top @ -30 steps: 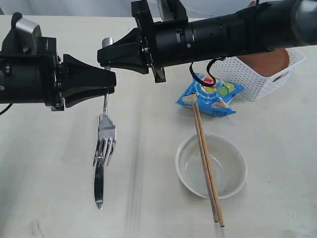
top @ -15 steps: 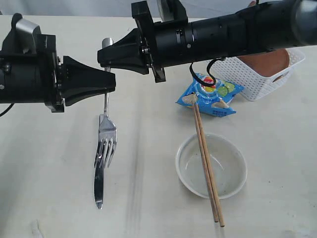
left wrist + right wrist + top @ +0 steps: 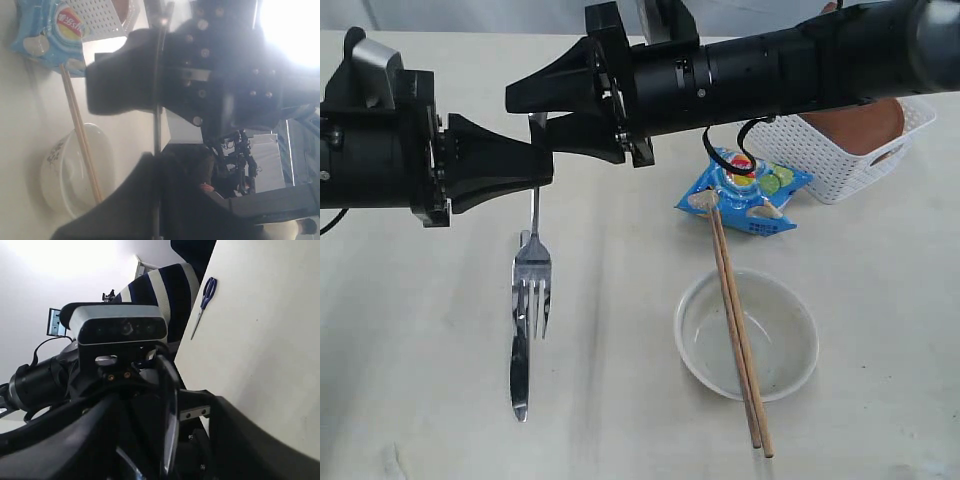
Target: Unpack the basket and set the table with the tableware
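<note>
White lattice basket (image 3: 835,165), upper right of frame, partly behind the right arm: holding a reddish-brown plate (image 3: 865,130), mostly hidden. White bowl (image 3: 748,335), lower centre-right on the table (image 3: 410,340): pair of wooden chopsticks (image 3: 732,320) laid across it, upper tips touching the blue snack bag (image 3: 745,190), lower tips past the rim. Left gripper (image 3: 548,165), centre left, pinched tight on the handle of a steel fork (image 3: 532,280) hanging tines down. Right gripper (image 3: 528,120), jaws spread wide either side of the handle's top end. Steel knife (image 3: 520,375) flat on the table, overlapped by the fork tines.
</note>
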